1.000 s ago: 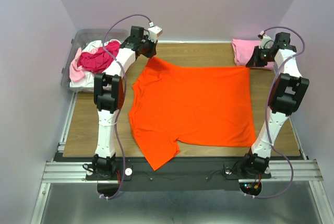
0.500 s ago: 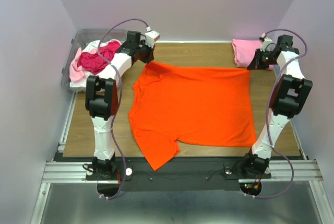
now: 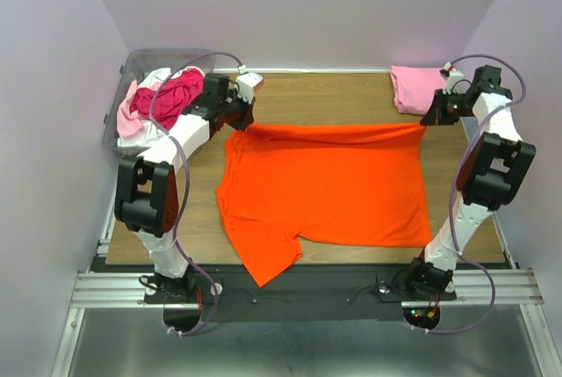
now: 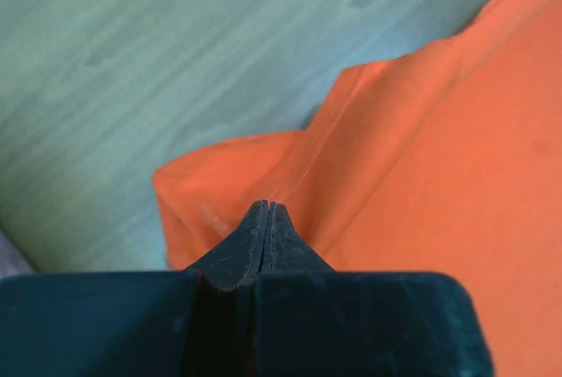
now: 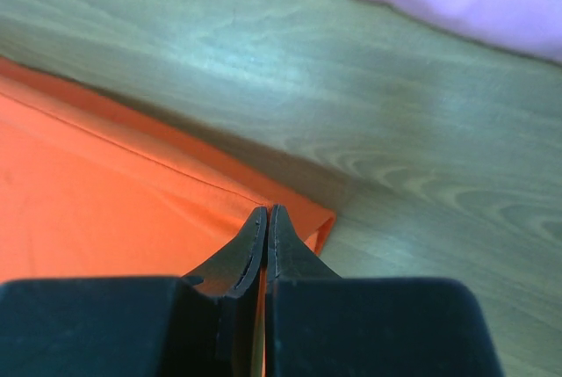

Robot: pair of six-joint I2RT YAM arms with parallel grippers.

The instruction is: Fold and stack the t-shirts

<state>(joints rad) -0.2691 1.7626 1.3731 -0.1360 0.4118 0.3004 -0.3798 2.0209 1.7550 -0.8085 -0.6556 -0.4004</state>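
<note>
Orange t-shirt lies spread on the table, collar to my L, hem to my R, so its long axis runs L–R betw. my two arms. I've got its far edge at both ends: left gripper on the far sleeve/shoulder corner, right gripper on the far hem corner. Both sets of jaws are pressed tight together, w/ only thin orange cloth betw. the tips.

The rest of the shirt lies toward my bases from both jaws. So, as I judge it, the fold goes that way: far edge carried over to the near edge, both arms kept level.

Far edge looks lifted a bit, w/ a soft ridge along it. Body is smooth, and the near sleeve reaches the near table edge.

Folded pink t-shirt sits just beyond my R jaws, apart from the orange. A heap of t-shirts fills the bin, far L.
</note>
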